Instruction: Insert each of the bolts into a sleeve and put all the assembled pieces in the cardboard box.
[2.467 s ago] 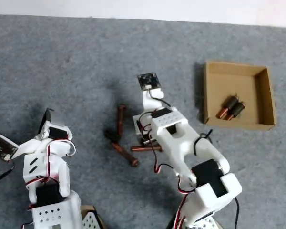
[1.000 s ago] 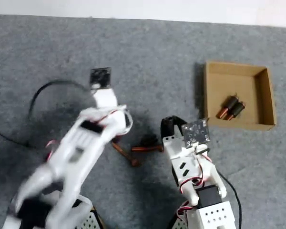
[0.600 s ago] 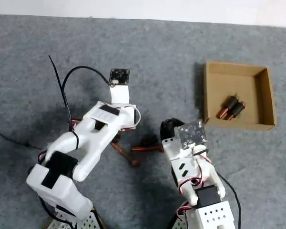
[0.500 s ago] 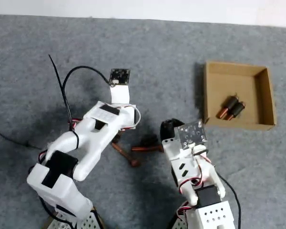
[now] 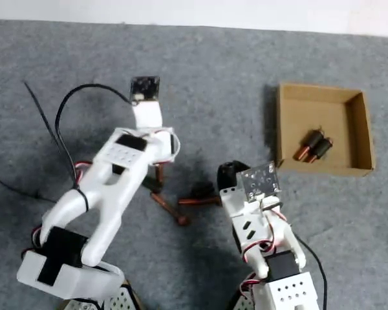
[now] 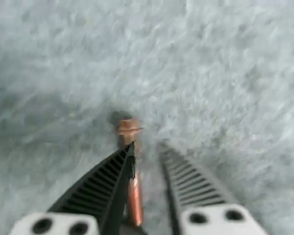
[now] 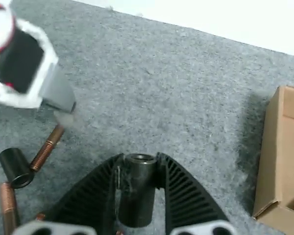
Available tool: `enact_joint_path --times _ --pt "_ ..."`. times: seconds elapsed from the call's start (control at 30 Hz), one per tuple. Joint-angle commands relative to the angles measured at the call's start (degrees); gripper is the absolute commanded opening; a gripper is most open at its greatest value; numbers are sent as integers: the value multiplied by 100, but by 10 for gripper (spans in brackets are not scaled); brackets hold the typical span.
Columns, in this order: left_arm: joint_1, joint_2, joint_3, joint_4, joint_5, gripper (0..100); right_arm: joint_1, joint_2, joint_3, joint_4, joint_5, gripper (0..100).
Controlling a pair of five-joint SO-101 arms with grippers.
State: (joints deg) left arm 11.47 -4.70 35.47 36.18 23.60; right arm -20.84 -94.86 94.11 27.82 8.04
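My left gripper (image 6: pixel 146 146) is open and low over the grey carpet, with a copper bolt (image 6: pixel 130 131) lying between its fingers, close against one of them. In the high view the left arm (image 5: pixel 119 168) stretches over the bolts, and that bolt (image 5: pixel 159 173) shows just under it. My right gripper (image 7: pixel 138 159) is shut on a black sleeve (image 7: pixel 136 196), held with its open end pointing away, near the loose parts (image 5: pixel 229 173). Two more bolts (image 5: pixel 168 208) (image 5: pixel 197 201) and two black sleeves (image 5: pixel 200 190) (image 5: pixel 152 184) lie between the arms.
The cardboard box (image 5: pixel 288 129) sits at the right and holds two assembled pieces (image 5: pixel 313 145). Its side (image 7: pixel 279 152) shows in the right wrist view, with a loose sleeve (image 7: pixel 14 168), a bolt (image 7: pixel 46 147) and the left arm's gripper (image 7: pixel 32 66).
The right arm drew back holding a sleeve and now keeps still. The left arm swung out over the bolts, then shifted a little to the left in the last half second.
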Motion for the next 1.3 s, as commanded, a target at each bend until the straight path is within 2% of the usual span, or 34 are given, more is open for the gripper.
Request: enact_joint_path --times 0.0,0.1,0.4,0.6,0.83,0.97,1.1,1.2,1.27 --pt "-40 -57 154 185 -18 288 31 -92 -57 -215 44 5" --pt "-57 356 -4 185 -18 296 31 -92 -57 -198 44 5" --pt "-224 1912 -1165 352 0 180 40 -75 -4 -180 44 5" --pt "-242 1965 -1367 642 0 9 40 -92 154 -189 44 5" --pt "-268 1798 -1341 651 0 4 31 -92 189 -207 44 7" --pt "-286 884 -725 598 536 4 22 -101 189 -215 53 7" --pt "-286 -629 681 -475 765 4 -189 -101 189 -215 53 7" --pt "-242 -1895 2097 -1811 844 4 -444 -101 189 -215 62 7" --pt "-233 -2747 3037 -2796 844 4 -585 -101 189 -215 325 7"
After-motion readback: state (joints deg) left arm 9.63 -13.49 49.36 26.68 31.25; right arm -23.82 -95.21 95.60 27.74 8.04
